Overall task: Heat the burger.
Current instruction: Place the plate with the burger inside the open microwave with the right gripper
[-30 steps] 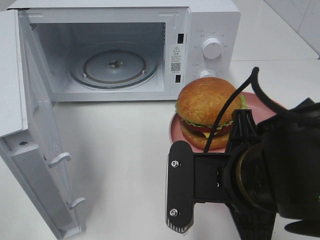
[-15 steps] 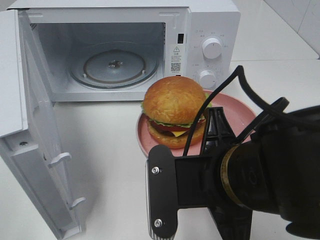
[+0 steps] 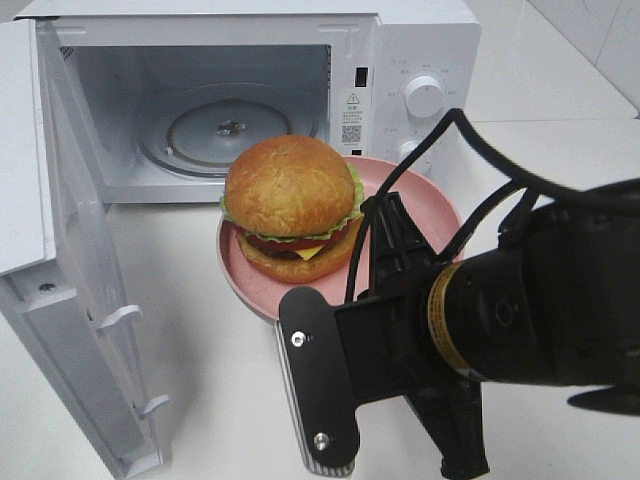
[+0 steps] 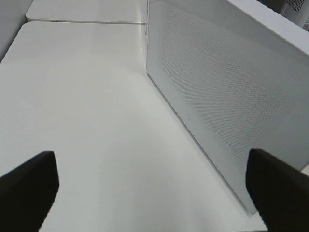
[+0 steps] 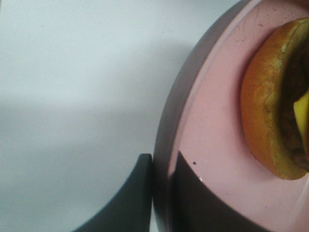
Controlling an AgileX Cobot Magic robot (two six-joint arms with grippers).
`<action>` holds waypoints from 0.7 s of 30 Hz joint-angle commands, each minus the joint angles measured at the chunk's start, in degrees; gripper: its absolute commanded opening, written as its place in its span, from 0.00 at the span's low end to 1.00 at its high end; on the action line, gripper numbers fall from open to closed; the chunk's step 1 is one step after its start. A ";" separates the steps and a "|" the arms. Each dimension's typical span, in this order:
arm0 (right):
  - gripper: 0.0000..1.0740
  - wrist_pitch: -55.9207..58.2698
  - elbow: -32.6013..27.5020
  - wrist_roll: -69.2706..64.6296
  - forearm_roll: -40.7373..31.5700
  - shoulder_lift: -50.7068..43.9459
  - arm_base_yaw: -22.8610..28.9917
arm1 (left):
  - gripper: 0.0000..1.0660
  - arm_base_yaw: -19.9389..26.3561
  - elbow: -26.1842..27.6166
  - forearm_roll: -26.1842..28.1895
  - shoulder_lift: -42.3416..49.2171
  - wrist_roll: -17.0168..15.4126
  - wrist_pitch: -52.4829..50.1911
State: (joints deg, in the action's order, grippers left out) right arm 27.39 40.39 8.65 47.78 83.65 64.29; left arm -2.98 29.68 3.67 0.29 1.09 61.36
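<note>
Burger (image 3: pixel 290 205) and pink plate (image 3: pixel 435 215) hang before the open microwave (image 3: pixel 425 50), the plate apparently held clear of the white desk (image 3: pixel 220 380). The right pincer (image 5: pixel 161 203) is closed tight on the plate's rim, one finger (image 5: pixel 130 203) under the edge and the other on the plate's upper face. In the high view it comes in from about 5 o'clock and takes the rim at roughly 4 o'clock of the plate. From that grip the burger lies at about 10 o'clock, standing upright on the far half of the plate and apart from the fingers. Burger and plate are both round, so neither has a long axis to line up. What counts is the line from the pincer through the burger to the glass turntable (image 3: pixel 228 130), which sits at about 11 o'clock from the burger, inside the cavity and near the plate's leading edge. The door (image 3: pixel 70 300) stands swung wide at 9 o'clock and seems to leave that path free. The right arm is the nearer one and carries the load. The left pincer (image 4: pixel 154 188), out of the high view, gapes wide and empty over bare desk beside a perforated white panel (image 4: pixel 227 96).
</note>
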 commanded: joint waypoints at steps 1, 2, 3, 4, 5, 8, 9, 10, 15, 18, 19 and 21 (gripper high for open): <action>0.02 -5.04 0.23 5.16 2.64 -0.69 -4.01 | 0.92 -0.29 -0.06 0.11 1.09 0.11 0.17; 0.02 -5.04 0.23 5.16 2.64 -0.69 -4.01 | 0.92 -0.29 -0.06 0.11 1.09 0.11 0.17; 0.02 -6.93 0.29 8.19 2.23 -0.69 -5.61 | 0.92 -0.29 -0.06 0.11 1.09 0.11 0.17; 0.02 -6.93 0.29 8.19 2.23 -0.69 -5.61 | 0.92 -0.29 -0.06 0.11 1.09 0.11 0.17; 0.02 -7.73 0.29 9.57 1.72 -0.69 -6.30 | 0.92 -0.29 -0.06 0.11 1.09 0.11 0.17; 0.02 -11.00 0.34 17.42 -2.75 -0.69 -8.77 | 0.92 -0.29 -0.06 0.11 1.09 0.11 0.17; 0.02 -11.00 0.34 17.42 -2.75 -0.69 -8.77 | 0.92 -0.29 -0.06 0.11 1.09 0.11 0.17; 0.02 -11.46 0.34 20.05 -4.30 -0.69 -9.11 | 0.92 -0.29 -0.06 0.11 1.09 0.11 0.17; 0.02 -11.75 0.34 33.40 -12.09 -0.69 -10.20 | 0.92 -0.29 -0.06 0.11 1.09 0.11 0.17; 0.02 -11.75 0.34 45.21 -20.40 -0.69 -10.20 | 0.92 -0.29 -0.06 0.11 1.09 0.11 0.17; 0.02 -11.75 0.34 47.33 -22.63 -0.69 -10.20 | 0.92 -0.29 -0.06 0.11 1.09 0.11 0.17; 0.02 -11.75 0.34 51.51 -25.61 -0.69 -10.54 | 0.92 -0.29 -0.06 0.11 1.09 0.11 0.17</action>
State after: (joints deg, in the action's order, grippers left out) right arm 18.33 40.39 53.51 26.24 83.65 54.32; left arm -2.98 29.68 3.67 0.29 1.09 61.36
